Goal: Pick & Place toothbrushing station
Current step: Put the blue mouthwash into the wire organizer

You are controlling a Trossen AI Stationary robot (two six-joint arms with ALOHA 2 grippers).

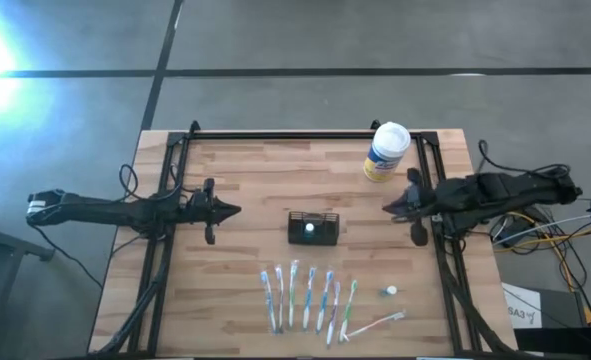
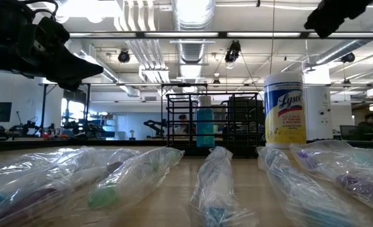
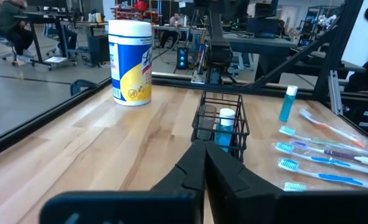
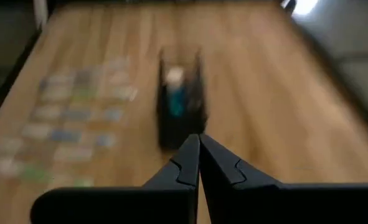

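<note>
From above, the toothbrushing station stands near the middle of the table, a small black wire holder whose long axis runs across the table from one arm toward the other, with a row of wrapped toothbrushes below it in the picture and a white wipes canister up toward the far right corner. The left hand points at the station from the left and the right hand from the right; both sit well apart from it, at roughly the same level across the table, the right perhaps slightly nearer, though the difference is too small to settle which arm should go. At table height, the station shows upright behind the wrapped toothbrushes, with the canister to its right; dark arm parts hang high at both upper corners, clear of everything. Through the left wrist camera, the left hand has its fingers pressed together, holding nothing, and the station lies straight ahead of the tips, a blue tube standing inside it. Through the right wrist camera, the right hand is likewise pressed together and empty, with the station dead ahead. Either arm would need to spread its fingers before closing in.
</note>
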